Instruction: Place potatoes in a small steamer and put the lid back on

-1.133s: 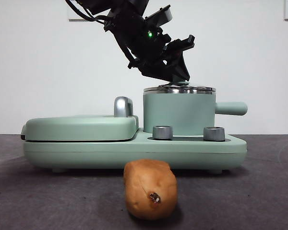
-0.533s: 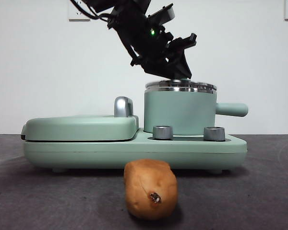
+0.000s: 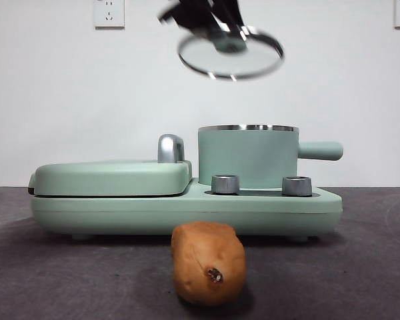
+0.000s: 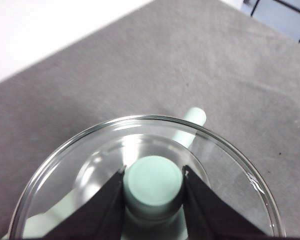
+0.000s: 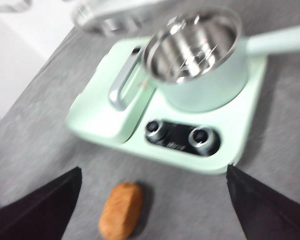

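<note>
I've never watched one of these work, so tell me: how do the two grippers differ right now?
The left gripper is shut on the lid by its knob, holding it high above the steamer; the right gripper is open and holds nothing. The left one is over the pot; the right one hangs above the potato, lying on the table in front of the cooker. Both have two black jaws.

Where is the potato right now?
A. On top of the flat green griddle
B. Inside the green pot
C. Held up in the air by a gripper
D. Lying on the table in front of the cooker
D: the potato lies on the table in front of the cooker, while the small steamer stands open and the left gripper holds the lid above it.
</note>
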Robot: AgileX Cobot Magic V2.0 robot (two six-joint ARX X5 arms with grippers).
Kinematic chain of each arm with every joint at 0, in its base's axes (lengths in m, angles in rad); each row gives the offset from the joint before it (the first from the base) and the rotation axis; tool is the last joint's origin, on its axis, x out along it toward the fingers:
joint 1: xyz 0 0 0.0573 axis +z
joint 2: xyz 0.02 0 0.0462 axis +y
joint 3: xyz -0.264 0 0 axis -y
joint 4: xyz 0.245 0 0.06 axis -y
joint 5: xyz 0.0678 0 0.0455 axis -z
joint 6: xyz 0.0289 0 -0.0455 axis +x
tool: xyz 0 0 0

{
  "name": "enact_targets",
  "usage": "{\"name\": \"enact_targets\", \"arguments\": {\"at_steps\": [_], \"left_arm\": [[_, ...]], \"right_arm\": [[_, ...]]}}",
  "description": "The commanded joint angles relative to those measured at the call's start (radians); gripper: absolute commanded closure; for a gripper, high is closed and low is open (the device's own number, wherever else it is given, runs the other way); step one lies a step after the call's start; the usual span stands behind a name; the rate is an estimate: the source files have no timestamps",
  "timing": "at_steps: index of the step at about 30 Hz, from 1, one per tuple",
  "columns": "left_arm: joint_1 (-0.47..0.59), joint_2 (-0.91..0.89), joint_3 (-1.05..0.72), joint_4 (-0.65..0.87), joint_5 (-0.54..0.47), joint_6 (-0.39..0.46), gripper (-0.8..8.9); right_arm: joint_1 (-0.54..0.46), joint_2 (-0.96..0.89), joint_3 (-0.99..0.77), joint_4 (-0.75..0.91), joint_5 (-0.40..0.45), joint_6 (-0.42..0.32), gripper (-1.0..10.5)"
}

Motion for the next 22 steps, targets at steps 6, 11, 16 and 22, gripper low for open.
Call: {"name": "enact_targets", "arguments": {"at_steps": [6, 11, 16, 22], "left_arm": [[0.021, -0.185, 0.041, -0.183, 0.007, 0.045, 7.96], [0.02, -0.299, 0.038, -0.245, 0.007, 0.049, 7.96], [0.017, -0.429, -0.034, -0.28, 0.006, 0.048, 7.97], [0.018, -0.637, -0.315, -0.225, 0.006, 0.048, 7.96]], "right_arm": [[0.274, 0.145, 0.016, 0.031, 0.15, 0.15, 4.8], [0.488, 0.272, 0.027, 0.076, 0.285, 0.247, 4.8], [0.645, 0.445, 0.081, 0.076, 0.38, 0.293, 4.8], [0.749, 0.666, 0.17, 0.064, 0.415, 0.318, 4.8]]}}
